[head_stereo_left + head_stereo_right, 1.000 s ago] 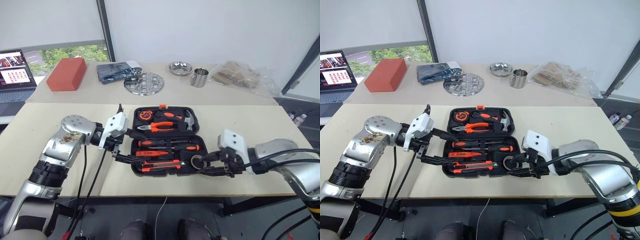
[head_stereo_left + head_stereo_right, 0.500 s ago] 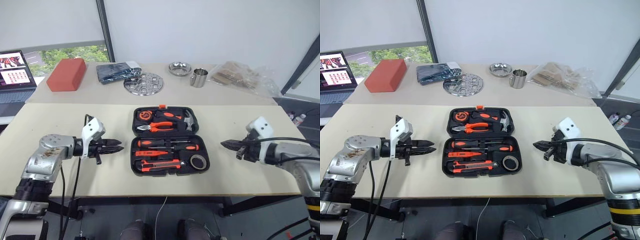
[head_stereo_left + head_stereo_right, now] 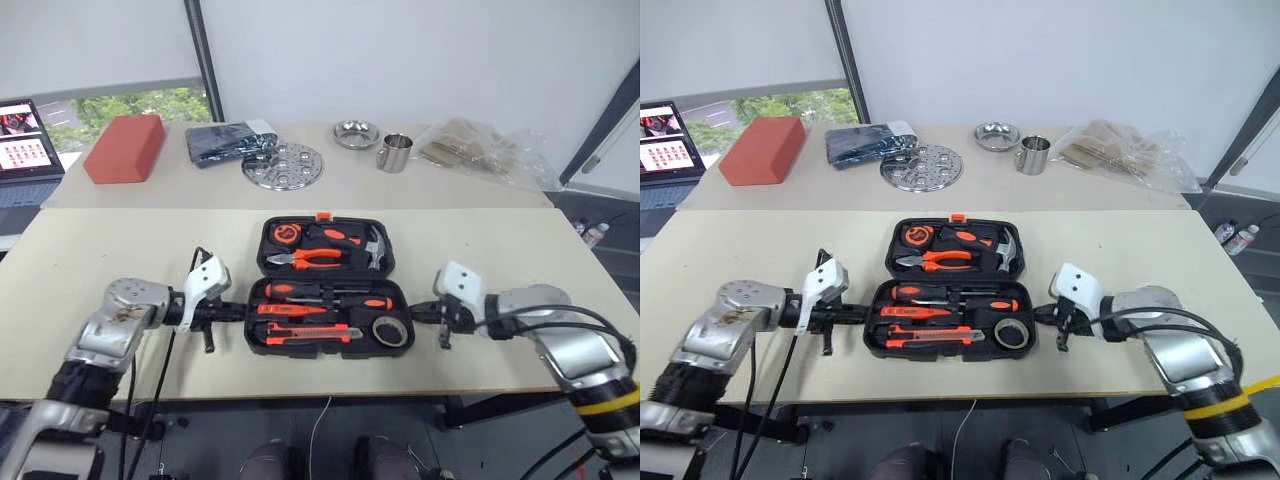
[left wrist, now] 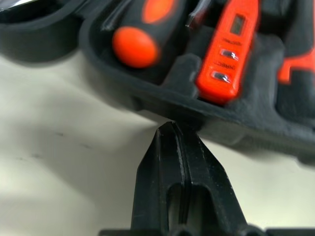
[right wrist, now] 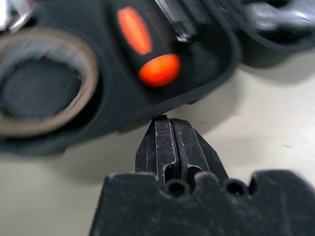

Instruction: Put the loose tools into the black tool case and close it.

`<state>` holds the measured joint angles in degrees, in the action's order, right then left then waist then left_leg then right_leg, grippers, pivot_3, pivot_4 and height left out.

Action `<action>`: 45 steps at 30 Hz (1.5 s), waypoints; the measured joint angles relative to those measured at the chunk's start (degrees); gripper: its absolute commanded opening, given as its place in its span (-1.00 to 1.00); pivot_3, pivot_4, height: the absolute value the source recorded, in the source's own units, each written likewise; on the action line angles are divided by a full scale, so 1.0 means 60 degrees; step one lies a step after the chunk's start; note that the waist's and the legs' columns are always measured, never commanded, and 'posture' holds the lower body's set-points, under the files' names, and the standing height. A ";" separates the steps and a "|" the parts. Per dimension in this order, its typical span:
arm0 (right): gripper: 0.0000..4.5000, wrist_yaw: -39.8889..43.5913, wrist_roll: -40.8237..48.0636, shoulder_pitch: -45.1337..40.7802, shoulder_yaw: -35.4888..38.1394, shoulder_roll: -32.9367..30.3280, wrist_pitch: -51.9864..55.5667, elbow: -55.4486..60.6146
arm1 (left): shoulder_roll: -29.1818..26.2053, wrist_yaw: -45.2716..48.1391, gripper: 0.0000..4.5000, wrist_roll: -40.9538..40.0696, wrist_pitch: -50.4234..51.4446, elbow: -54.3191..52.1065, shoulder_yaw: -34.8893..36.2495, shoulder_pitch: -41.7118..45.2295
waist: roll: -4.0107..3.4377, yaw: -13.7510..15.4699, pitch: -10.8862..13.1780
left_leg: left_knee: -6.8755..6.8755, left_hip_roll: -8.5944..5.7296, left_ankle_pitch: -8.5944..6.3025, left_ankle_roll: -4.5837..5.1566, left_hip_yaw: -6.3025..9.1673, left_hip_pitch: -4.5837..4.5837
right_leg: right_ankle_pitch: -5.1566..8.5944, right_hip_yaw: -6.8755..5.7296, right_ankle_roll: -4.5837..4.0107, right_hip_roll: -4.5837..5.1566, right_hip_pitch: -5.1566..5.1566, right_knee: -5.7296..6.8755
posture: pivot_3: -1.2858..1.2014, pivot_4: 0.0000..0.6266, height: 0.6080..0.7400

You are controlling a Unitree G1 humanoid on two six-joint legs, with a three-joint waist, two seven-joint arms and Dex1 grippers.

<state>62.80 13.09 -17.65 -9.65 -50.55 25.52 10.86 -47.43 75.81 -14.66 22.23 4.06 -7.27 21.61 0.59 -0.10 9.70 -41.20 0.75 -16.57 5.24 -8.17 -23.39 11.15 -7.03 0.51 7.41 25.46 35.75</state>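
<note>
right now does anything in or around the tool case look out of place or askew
Nothing stands out. The black tool case lies open and flat, with the tools seated in their slots. The left hand and right hand, both shut, sit at its two side edges.

The laptop [image 3: 22, 135] is cut off by the left edge of the head views. In the left wrist view, the tool case [image 4: 236, 123] is cut off at the top and sides, and the print on the orange tester screwdriver [image 4: 229, 49] can be only partly read. In the right wrist view, the tape roll [image 5: 42, 81] is blurred and cut off at the left edge. Contact between either fingertip pair and the case rim cannot be determined.
</note>
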 measured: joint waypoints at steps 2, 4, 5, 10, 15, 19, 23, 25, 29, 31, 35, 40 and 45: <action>-1.00 0.0072 0.0011 0.0317 -0.0095 0.0018 0.0067 0.0162 | -0.0200 0.0200 -0.99 0.0054 -0.0361 -0.0162 -0.0028 -0.0197 | -0.0001 0.0005 0.0001 | 0.0005 0.0000 -0.0002 -0.0005 -0.0002 0.0012 | 0.0009 0.0000 -0.0006 0.0001 -0.0005 -0.0002 | 0.03 -0.52 0.91; -1.00 0.0038 -0.0010 0.0561 -0.0108 0.0040 0.0075 0.0358 | -0.0362 0.0252 -0.99 0.0223 -0.0806 -0.0152 -0.0035 -0.0308 | -0.0003 0.0010 0.0002 | 0.0004 0.0002 -0.0003 -0.0012 -0.0002 0.0039 | 0.0016 0.0004 -0.0012 0.0007 -0.0024 0.0003 | 0.03 -0.52 0.91; -1.00 0.0007 -0.0019 0.0618 -0.0108 0.0040 0.0075 0.0409 | -0.0386 0.0251 -0.99 0.0278 -0.0912 -0.0140 -0.0049 -0.0314 | -0.0003 0.0006 0.0001 | 0.0003 0.0004 -0.0004 -0.0016 -0.0002 0.0046 | 0.0028 0.0006 -0.0002 0.0008 -0.0028 0.0002 | 0.03 -0.52 0.91; -1.00 -0.0429 -0.0065 0.1154 0.0257 0.0016 0.0170 0.0670 | -0.0390 0.0163 -0.99 0.0506 -0.1435 0.0220 -0.0087 -0.0255 | -0.0002 0.0042 0.0000 | 0.0006 0.0004 -0.0043 -0.0085 0.0002 0.0072 | 0.0036 0.0015 0.0008 0.0029 -0.0043 0.0011 | 0.03 -0.52 0.91; -0.34 -0.0647 0.0701 0.1448 0.1404 -0.0186 0.1432 0.0683 | -0.0403 -0.0196 -0.37 0.0517 -0.1008 0.1421 0.0095 0.0389 | -0.0003 0.0118 0.0000 | -0.0001 0.0011 -0.0025 -0.0110 0.0004 0.0079 | 0.0019 0.0011 -0.0010 0.0028 -0.0044 0.0026 | 0.03 -0.52 0.91; 0.25 -0.1196 0.2127 0.0055 0.2379 0.0424 0.3560 0.0474 | -0.0208 -0.0835 0.27 0.0161 0.1161 0.2853 0.0666 0.1466 | 0.0005 0.0038 0.0005 | -0.0001 0.0028 0.0027 -0.0114 0.0018 0.0080 | -0.0011 0.0007 -0.0019 0.0008 -0.0037 0.0045 | 0.03 -0.52 0.91; 0.93 -0.1849 0.2740 -0.1926 0.2292 0.1492 0.4929 -0.0287 | 0.0642 -0.1316 1.00 -0.0557 0.3385 0.3570 0.1049 0.3060 | 0.0014 0.0096 0.0009 | -0.0014 0.0017 0.0082 -0.0052 0.0029 0.0020 | -0.0024 0.0000 -0.0028 0.0000 0.0000 0.0056 | 0.03 -0.52 0.91; 0.98 -0.2229 0.2693 -0.2619 0.1969 0.1931 0.5241 -0.0761 | 0.1003 -0.1759 1.00 -0.0591 0.3953 0.3963 0.1090 0.3748 | 0.0017 0.0128 0.0007 | -0.0019 0.0007 0.0080 -0.0039 0.0026 0.0012 | -0.0056 -0.0002 -0.0079 -0.0001 -0.0001 0.0060 | 0.03 -0.52 0.91; 0.98 -0.3510 0.1937 -0.3874 0.1382 0.2772 0.5621 -0.2593 | 0.1794 -0.2840 1.00 -0.0506 0.4557 0.5296 0.1240 0.4885 | 0.0018 0.0087 0.0006 | 0.0001 -0.0023 0.0081 -0.0028 0.0006 -0.0036 | -0.0068 -0.0007 -0.0046 -0.0014 0.0027 0.0059 | 0.03 -0.52 0.91; 0.98 -0.3857 0.1639 -0.4307 0.1284 0.2985 0.5649 -0.3450 | 0.2019 -0.3064 1.00 -0.0368 0.4461 0.5669 0.1179 0.5008 | 0.0019 0.0043 0.0005 | 0.0022 -0.0047 0.0080 -0.0025 -0.0001 -0.0069 | -0.0064 -0.0004 -0.0034 -0.0011 0.0070 0.0054 | 0.03 -0.52 0.91; 0.49 -0.4294 0.1395 -0.4893 0.1354 0.3489 0.5665 -0.4811 | 0.2252 -0.3347 0.48 -0.0220 0.4377 0.6154 0.1245 0.5264 | 0.0016 -0.0026 0.0001 | 0.0057 -0.0057 0.0085 -0.0034 -0.0001 -0.0067 | -0.0054 -0.0013 -0.0019 -0.0013 0.0085 0.0055 | 0.03 -0.52 0.91; -0.28 -0.4448 0.1111 -0.5110 0.1293 0.3708 0.5337 -0.5159 | 0.2538 -0.3307 -0.35 -0.0209 0.4184 0.6249 0.1240 0.5280 | 0.0017 -0.0103 0.0000 | 0.0043 -0.0056 0.0093 -0.0042 -0.0002 -0.0034 | -0.0052 0.0000 -0.0014 -0.0007 0.0041 0.0055 | 0.03 -0.52 0.91; -0.98 -0.4469 0.1016 -0.5102 0.1286 0.3922 0.5316 -0.5106 | 0.2449 -0.3203 -0.93 -0.0146 0.4193 0.6235 0.1207 0.5259 | 0.0014 -0.0119 -0.0001 | 0.0052 -0.0047 0.0081 -0.0064 0.0002 0.0080 | -0.0031 0.0008 0.0016 0.0010 -0.0052 0.0035 | 0.03 -0.52 0.91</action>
<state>35.99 19.19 -48.26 -1.93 -27.02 57.41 -19.77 -32.74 56.59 -15.54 47.39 41.48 -0.03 53.16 0.68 -0.82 9.69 -40.89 0.46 -16.08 4.86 -8.16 -22.91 10.97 -6.98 0.61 7.47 25.15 35.96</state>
